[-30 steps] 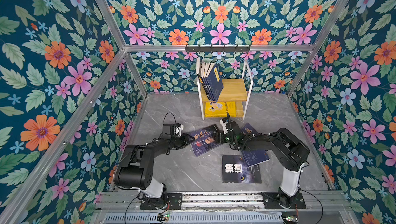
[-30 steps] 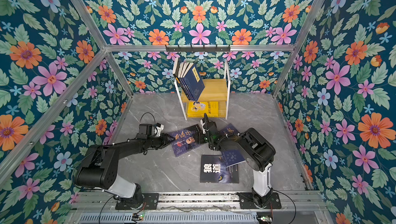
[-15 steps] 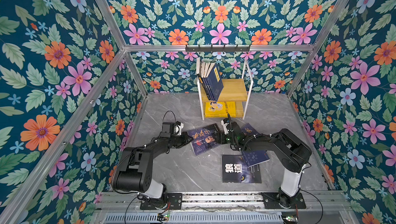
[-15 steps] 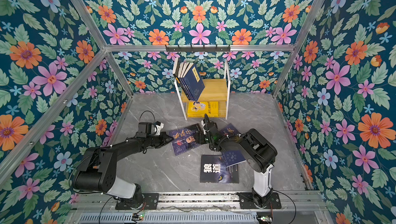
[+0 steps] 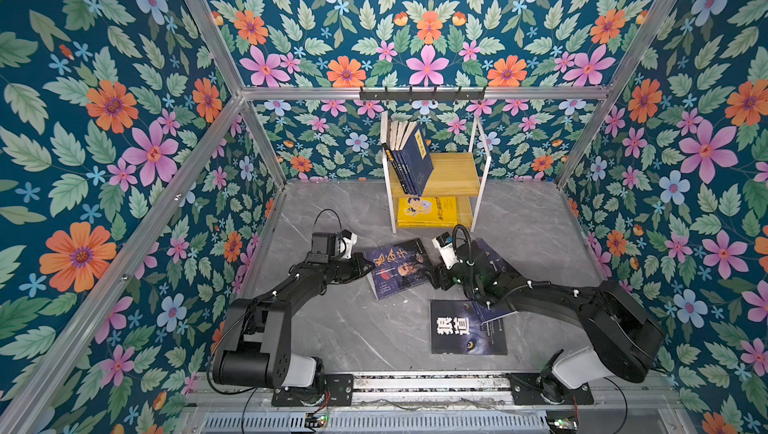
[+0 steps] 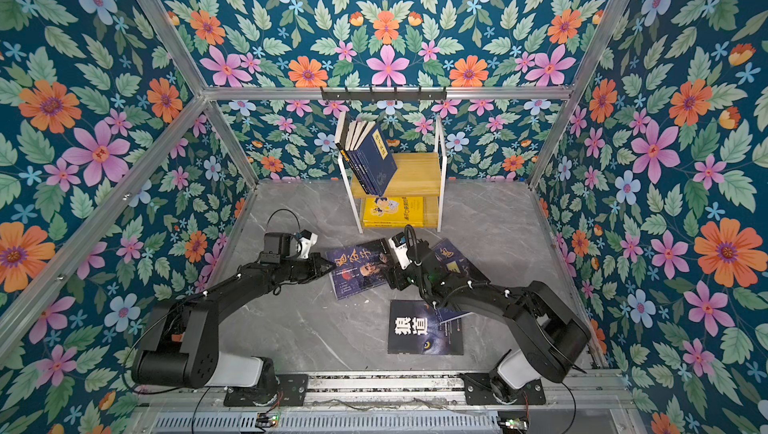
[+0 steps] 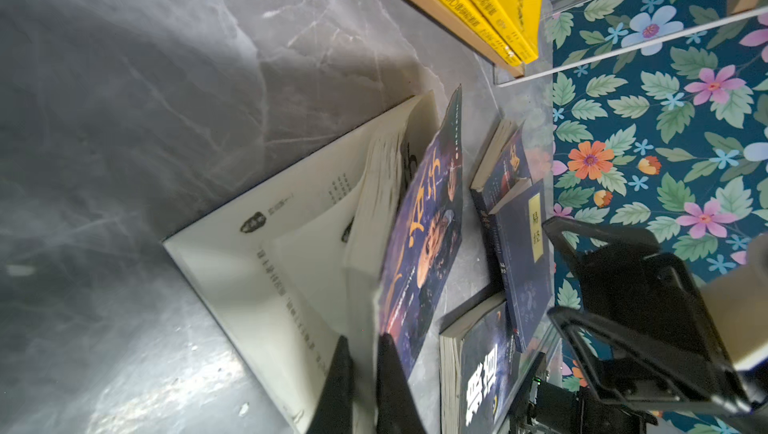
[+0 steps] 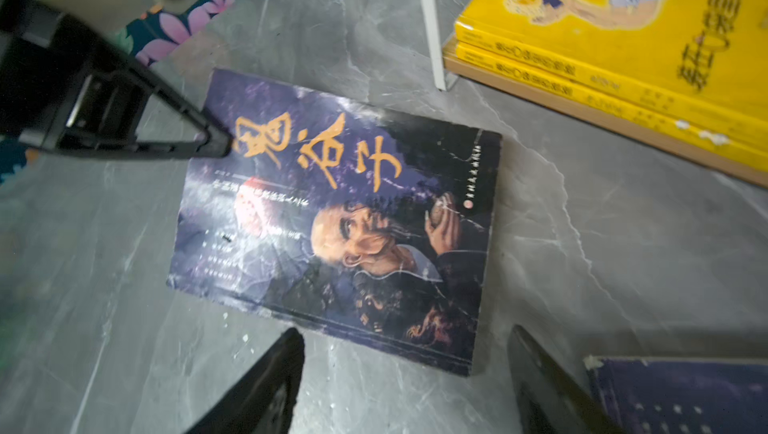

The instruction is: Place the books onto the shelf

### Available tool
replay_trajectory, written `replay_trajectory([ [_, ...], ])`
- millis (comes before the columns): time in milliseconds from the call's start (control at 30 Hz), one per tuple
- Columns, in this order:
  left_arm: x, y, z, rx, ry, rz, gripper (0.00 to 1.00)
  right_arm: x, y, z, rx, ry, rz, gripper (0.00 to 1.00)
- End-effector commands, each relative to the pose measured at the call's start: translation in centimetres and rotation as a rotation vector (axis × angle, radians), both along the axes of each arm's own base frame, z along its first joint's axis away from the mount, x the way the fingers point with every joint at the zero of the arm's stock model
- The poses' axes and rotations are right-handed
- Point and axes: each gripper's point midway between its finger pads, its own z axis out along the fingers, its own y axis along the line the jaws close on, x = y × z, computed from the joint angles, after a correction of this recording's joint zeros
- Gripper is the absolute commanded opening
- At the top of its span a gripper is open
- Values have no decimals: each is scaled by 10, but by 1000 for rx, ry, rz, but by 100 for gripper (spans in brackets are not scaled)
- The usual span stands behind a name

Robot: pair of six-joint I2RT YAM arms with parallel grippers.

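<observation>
On the grey floor in front of the shelf, the portrait book lay face up between the two arms.

Left gripper: closed on the free edge of the front cover and page block. In the left wrist view the two stood lifted off the back cover, which lay open beneath.

Right gripper: jaws wide apart, just beside the book's opposite edge, holding nothing.

Risks, as judged:
- The hold appeared to leave out the back cover. Lifting from there would leave the back cover hanging loose, which could crease or tear it, or let the book swing open and slide out.
- If the right gripper closed low on the smooth floor, it could push the book away instead of catching it. It could also snag the navy book lying just beside.
- The two grippers worked close together over one small book, so a mistimed handover risked finger contact.
- The leaning navy books on the upper board sat tilted, and a bump during insertion could tip them off.
</observation>
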Motion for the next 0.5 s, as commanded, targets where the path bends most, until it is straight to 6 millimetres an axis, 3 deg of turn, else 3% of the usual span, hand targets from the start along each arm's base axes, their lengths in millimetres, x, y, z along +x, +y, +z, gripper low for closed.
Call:
replay_trajectory([
  [0,-3,-6,11,-34,-27,-43,0,-5,10,12,-112,-223,137,77],
  [167,-7,-9,23,-55,-15,-67,0,-24,32,1,-309,-453,305,79],
  [400,-8,-10,27,-62,-29,-70,0,-30,54,-18,-428,-636,397,81],
  [467,-6,-11,27,-68,-27,-66,0,-25,58,-34,-507,-688,400,81],
])
